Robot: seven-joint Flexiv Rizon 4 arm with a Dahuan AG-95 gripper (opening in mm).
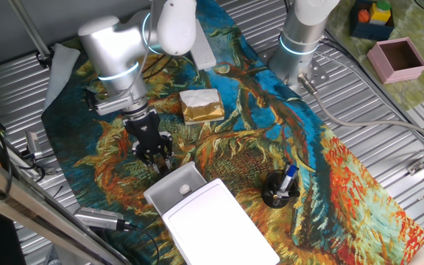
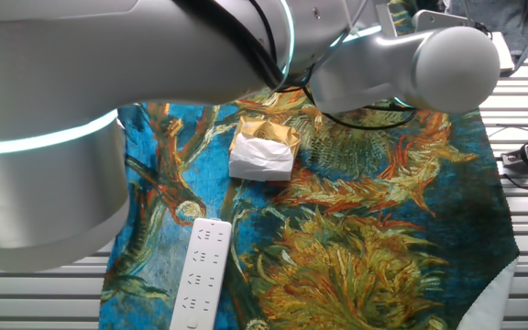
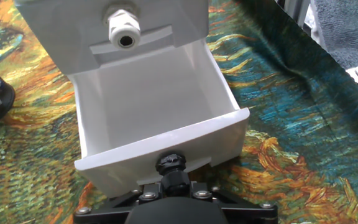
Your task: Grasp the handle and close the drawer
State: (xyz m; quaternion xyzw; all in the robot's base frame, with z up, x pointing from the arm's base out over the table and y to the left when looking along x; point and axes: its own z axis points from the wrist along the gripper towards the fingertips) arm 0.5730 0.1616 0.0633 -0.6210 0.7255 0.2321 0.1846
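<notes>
The drawer is a shallow white tray pulled out of its white flat-topped box, and it is empty. In the hand view the drawer fills the middle, its front wall just ahead of my gripper's black body. The handle, a small round black knob, shows on the tray's front wall, at my gripper. My gripper points down just outside the drawer's front wall. Its fingertips are hidden in the hand view, and the other fixed view does not show the drawer.
A white-and-gold block lies behind the gripper and shows in the other fixed view. A long white bar lies farther back. A black pen holder stands right of the box. A pink box sits at the far right.
</notes>
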